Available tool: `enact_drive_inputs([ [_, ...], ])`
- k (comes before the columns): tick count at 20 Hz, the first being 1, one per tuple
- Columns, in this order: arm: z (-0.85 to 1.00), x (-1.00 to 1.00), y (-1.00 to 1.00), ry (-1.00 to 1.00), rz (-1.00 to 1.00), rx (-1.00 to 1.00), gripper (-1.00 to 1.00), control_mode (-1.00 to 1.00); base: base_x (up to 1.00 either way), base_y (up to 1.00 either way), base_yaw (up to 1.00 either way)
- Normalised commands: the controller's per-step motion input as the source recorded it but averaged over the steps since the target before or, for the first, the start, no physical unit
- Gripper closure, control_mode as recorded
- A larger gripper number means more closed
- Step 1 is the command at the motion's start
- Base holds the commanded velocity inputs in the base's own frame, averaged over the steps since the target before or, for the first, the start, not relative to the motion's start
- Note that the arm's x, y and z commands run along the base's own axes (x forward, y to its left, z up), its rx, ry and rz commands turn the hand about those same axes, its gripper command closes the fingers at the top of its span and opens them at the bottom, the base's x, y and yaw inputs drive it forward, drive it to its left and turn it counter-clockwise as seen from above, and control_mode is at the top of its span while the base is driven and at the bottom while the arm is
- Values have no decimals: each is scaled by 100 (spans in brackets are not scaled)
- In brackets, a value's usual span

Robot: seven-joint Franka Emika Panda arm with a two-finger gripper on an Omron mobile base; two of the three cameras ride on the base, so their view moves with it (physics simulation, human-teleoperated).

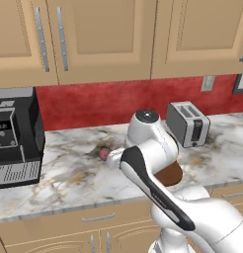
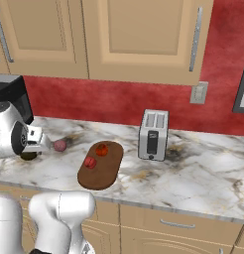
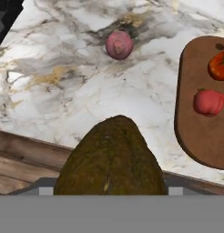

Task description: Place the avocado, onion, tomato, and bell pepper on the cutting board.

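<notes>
The avocado is seen in the hand view directly in front of the camera, large and close, dark olive-brown with a rough, pebbled skin. It is judged to be light, firm and egg-shaped; the skin should give fair friction, but the rounded sides can roll or squeeze out of a grip placed off-centre. A hold across the widest part of the body, with moderate force, is recommended so that the flesh is not bruised.

The gripper is seen at the left of the right base view, above the front of the counter. The finger tips are hidden behind the avocado, so contact cannot be seen directly. From its position against the hand, the avocado is judged to be held between jaws set at a middling width.

The onion lies on the counter, apart from the cutting board. The board carries the tomato and the bell pepper. The avocado and the onion are not yet on the board.
</notes>
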Motion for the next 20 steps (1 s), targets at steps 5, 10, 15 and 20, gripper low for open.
enact_drive_inputs([
  [5,51,-47,-68,-5,-3,-4,100,-100,0,0,0],
  [10,45,-11,-52,-5,-2,-3,100,-100,0,0,0],
  [15,39,-1,-49,-6,-1,-1,100,-100,0,0,0],
  [20,19,3,-46,-3,0,0,100,-100,0,0,0],
])
